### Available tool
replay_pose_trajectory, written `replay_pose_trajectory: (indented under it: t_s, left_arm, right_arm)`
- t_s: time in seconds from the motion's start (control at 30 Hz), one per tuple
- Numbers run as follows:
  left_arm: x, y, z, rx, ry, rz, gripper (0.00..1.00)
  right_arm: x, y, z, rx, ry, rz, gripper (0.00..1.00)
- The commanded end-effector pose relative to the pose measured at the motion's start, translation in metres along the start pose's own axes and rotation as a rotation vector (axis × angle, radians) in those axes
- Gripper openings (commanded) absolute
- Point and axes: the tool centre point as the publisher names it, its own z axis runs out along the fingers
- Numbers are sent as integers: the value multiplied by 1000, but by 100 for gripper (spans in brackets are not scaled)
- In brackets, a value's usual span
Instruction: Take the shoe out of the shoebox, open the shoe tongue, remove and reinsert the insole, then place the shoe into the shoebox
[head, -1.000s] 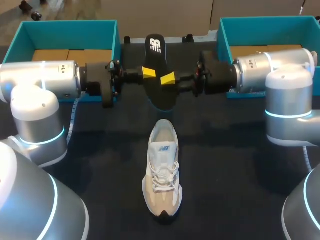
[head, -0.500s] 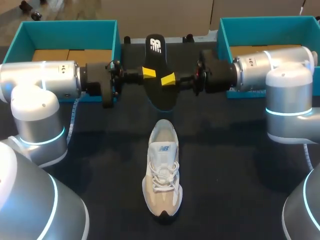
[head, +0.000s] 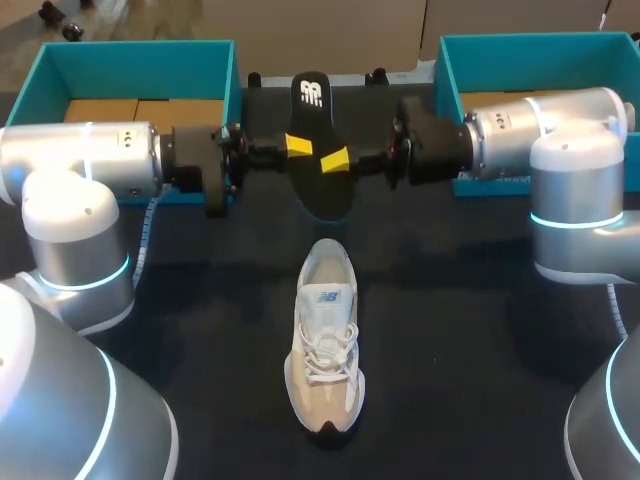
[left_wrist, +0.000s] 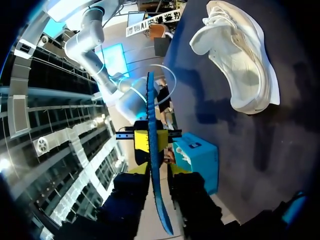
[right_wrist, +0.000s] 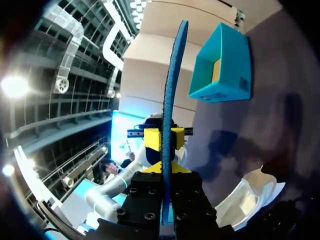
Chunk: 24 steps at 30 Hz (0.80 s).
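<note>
Head view, nearest first: a white and beige shoe (head: 324, 350) stands on its sole in the middle of the dark table (head: 450, 320), toe toward the near edge and heel opening toward the far side, laces tied and well apart from both arms. Beyond its heel the black insole (head: 318, 185) is held above the table, lengthwise along the shoe's line, its broad top face up and its white-marked heel end farthest away. The left gripper (head: 297, 146) comes in level from the left and the right gripper (head: 335, 158) from the right, facing each other across the insole. Each pincer is closed down thin on an opposite long edge. Both wrist views show the insole edge-on, blue on its underside, pinched between that arm's own two fingers with the other gripper straight ahead. Farthest back, one open teal shoebox (head: 140, 55) sits at the left corner and another shoebox (head: 530, 48) at the right, each behind an arm.
</note>
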Motion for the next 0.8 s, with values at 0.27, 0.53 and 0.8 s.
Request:
replay_pose_trajectory:
  t_s: [0.27,0.53,0.8]
  left_arm:
    - [-5,-9,-58,-4,79,49,100]
    - [-5,-9,-58,-4,79,49,100]
    - [-9,-3,-70,-70,176,-176,100]
  right_arm:
    - [0,-4,-13,-37,-15,-22,0]
    - [0,-4,-13,-37,-15,-22,0]
    - [0,4,-23,-42,-13,-105,0]
